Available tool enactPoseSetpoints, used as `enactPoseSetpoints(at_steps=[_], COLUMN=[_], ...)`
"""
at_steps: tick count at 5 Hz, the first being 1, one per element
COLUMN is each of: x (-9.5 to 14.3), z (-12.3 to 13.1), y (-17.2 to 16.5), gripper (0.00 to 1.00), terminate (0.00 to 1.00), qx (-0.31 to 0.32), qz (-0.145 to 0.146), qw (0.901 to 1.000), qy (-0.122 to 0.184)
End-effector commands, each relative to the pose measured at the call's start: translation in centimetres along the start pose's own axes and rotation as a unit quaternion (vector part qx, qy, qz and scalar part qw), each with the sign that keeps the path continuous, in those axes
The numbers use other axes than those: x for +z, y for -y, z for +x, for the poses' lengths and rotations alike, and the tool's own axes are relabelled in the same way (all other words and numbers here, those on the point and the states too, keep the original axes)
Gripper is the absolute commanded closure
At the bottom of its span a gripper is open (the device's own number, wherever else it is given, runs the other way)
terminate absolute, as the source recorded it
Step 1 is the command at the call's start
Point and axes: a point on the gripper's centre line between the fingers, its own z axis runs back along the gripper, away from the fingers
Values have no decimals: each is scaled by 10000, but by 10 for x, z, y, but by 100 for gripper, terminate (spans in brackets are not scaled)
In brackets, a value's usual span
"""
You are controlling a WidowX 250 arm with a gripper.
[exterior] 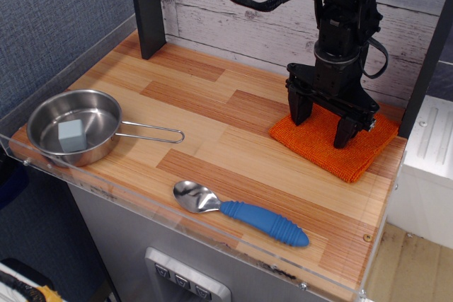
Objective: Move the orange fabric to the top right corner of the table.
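Note:
The orange fabric [322,145] lies flat at the far right of the wood-plank table [226,132], against the back wall, its right corner reaching the table's right edge. My black gripper [323,121] points straight down over it. Its two fingers [300,107] are spread wide apart, with the tips resting on the cloth's upper surface. The gripper is open and pinches nothing.
A steel pan [73,126] holding a grey-blue cube [71,134] sits at the front left, its wire handle pointing right. A spoon with a blue handle [242,212] lies near the front edge. A dark post [146,6] stands at the back left, and a white unit [428,153] is beside the right edge.

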Motion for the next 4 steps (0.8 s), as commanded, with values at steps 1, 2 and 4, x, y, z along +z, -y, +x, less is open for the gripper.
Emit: enactPoseSetpoints(at_steps=[1, 2, 4], x=[25, 40, 76], z=[5, 10, 16], y=[-11, -22, -25], gripper=[0, 0, 0], terminate=[0, 0, 0], qx=[67, 125, 222], qz=[-205, -117, -106], qw=[9997, 9998, 9991], qy=[139, 139, 348])
